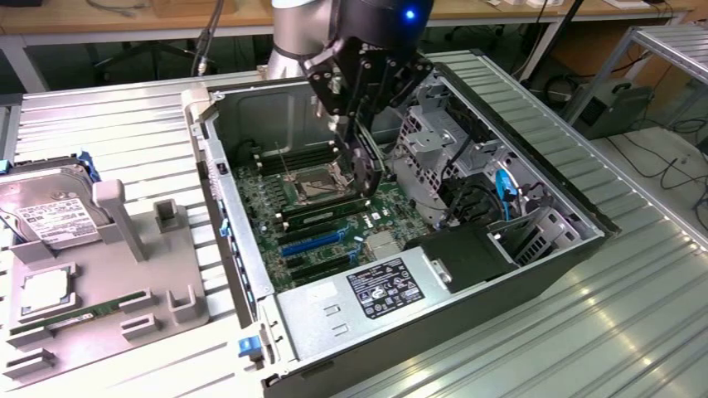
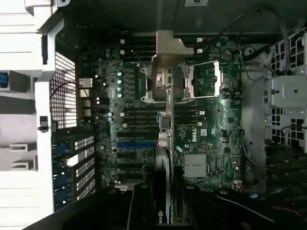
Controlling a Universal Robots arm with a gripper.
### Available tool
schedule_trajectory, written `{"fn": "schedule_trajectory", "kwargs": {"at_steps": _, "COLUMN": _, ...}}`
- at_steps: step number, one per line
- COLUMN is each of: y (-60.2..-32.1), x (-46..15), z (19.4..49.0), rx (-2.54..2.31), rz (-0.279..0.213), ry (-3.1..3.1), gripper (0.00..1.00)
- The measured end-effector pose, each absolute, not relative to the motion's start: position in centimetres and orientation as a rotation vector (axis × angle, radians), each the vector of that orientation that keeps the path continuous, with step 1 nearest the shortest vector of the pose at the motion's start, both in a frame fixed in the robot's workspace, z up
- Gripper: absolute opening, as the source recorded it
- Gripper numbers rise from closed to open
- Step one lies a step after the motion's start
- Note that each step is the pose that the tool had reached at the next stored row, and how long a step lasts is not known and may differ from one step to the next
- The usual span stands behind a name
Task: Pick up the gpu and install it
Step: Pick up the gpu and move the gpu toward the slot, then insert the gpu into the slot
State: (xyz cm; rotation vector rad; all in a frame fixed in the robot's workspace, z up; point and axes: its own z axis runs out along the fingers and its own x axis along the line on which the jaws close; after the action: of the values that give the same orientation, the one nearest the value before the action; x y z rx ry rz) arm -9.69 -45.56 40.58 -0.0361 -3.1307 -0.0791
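Observation:
My gripper (image 1: 360, 124) hangs inside the open computer case (image 1: 575, 224), shut on the gpu (image 1: 366, 170). The card hangs edge-on below the fingers, above the green motherboard (image 1: 332, 207) and close to the CPU socket (image 1: 315, 184). In the wrist view the gpu (image 2: 163, 177) runs away from the gripper (image 2: 162, 211) as a thin strip, with its silver bracket (image 2: 169, 48) at the far end. It floats over the board, just beside the blue expansion slot (image 2: 136, 143). That blue slot (image 1: 313, 241) lies nearer the case's rear than the card.
The drive cage (image 1: 437, 141) and cables stand close on the exterior view's right of the gripper. A power supply (image 1: 382, 290) fills the near end of the case. On the tray at the exterior view's left lie a silver hard drive (image 1: 50, 217) and a RAM stick (image 1: 83, 313).

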Motion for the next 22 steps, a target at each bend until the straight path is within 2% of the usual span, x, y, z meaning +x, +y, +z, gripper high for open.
{"fn": "schedule_trajectory", "kwargs": {"at_steps": 22, "y": -45.62, "x": -9.41, "z": 40.49, "rx": 0.055, "rz": -0.078, "ry": -3.123, "gripper": 0.26}}
